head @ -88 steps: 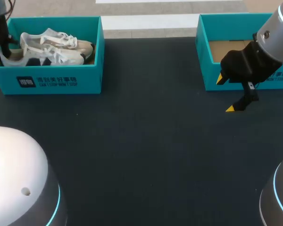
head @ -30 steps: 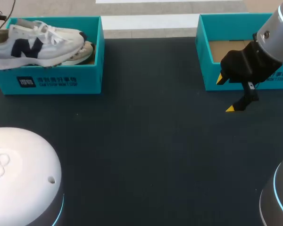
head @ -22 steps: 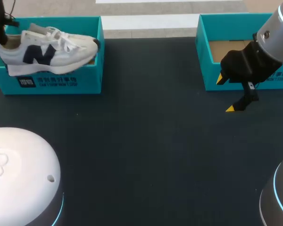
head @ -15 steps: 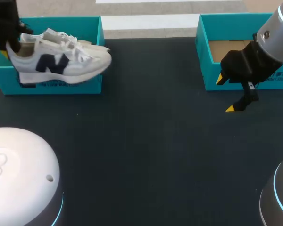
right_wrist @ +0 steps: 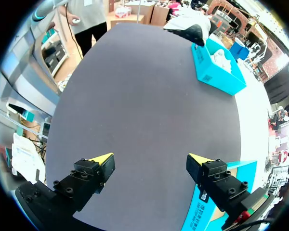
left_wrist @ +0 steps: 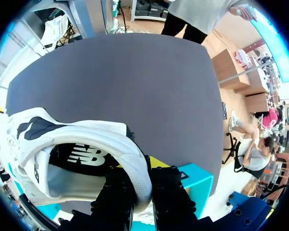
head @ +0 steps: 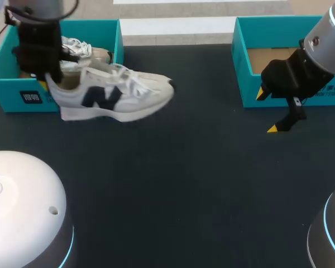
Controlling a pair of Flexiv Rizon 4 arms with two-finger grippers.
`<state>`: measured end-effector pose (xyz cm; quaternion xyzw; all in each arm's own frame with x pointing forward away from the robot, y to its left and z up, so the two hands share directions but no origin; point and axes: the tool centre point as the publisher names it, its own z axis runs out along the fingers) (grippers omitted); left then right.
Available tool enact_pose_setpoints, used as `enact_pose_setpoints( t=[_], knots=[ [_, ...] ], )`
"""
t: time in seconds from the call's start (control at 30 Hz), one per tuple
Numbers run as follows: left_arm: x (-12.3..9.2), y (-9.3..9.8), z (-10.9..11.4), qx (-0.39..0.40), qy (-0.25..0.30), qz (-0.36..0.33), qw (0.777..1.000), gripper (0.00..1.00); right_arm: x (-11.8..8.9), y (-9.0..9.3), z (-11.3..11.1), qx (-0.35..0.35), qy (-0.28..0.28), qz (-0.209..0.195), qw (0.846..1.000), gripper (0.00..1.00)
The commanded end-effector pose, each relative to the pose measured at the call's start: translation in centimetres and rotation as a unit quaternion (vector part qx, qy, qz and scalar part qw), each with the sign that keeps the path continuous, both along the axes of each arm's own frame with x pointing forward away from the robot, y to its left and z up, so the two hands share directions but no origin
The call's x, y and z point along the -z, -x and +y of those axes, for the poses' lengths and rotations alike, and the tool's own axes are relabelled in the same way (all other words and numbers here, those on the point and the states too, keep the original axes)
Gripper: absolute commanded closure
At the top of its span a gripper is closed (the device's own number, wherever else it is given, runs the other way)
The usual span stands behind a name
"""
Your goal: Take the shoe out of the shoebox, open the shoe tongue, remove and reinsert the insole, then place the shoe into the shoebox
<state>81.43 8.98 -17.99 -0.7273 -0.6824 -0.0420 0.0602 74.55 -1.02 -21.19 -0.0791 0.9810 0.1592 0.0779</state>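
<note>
Sneaker, since earlier: the white lace-up sneaker with a dark side logo (head: 114, 95) is out of the open teal cardboard shoebox (head: 22, 97) where it lay a few seconds ago, and now hangs in front of that box's front wall, over the dark tabletop (head: 184, 184); the toe points toward the middle, the sole faces down, and it seems to be clear of the surface
Left pincer: the left pincer (left_wrist: 142, 169) is pinching the sneaker's padded heel collar, one finger inside the opening and one against the outside of the heel
Left arm pose: it comes in from the far left corner, wrist pointing steeply down just in front of the shoebox, with the sneaker reaching out sideways from the fingers
Right pincer: the right pincer (head: 267, 111) hangs spread with nothing between its yellow tips, just in front of the empty teal shoebox (head: 243, 72) on the right, well apart from the sneaker
Second shoe: a second pale shoe (head: 86, 53) lies in the left shoebox
Step in hand: taking the sneaker out and setting it down
Doing it well: carry it further toward the open middle, where the right arm can likely reach the tongue; hold the sole level so heel and toe land together; keep the heel pinch firm, since the weight hangs far out from the grip; set it down well apart from both boxes
</note>
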Motion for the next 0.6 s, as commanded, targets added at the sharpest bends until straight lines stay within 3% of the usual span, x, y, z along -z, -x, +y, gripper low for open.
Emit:
enact_pose_setpoints(
  t=[0.03,0.6],
  knots=[
    [1.0,1.5,-2.7,-0.001,-0.001,-0.005,1.0,1.0,0.1,-0.1,0.1,0.0,0.001,0.0,1.0,0.0],
    [5.2,5.4,-11.9,-0.004,-0.013,-0.021,1.0,1.0,0.1,-0.1,0.1,0.0,0.001,0.0,1.0,0.0]
  ],
)
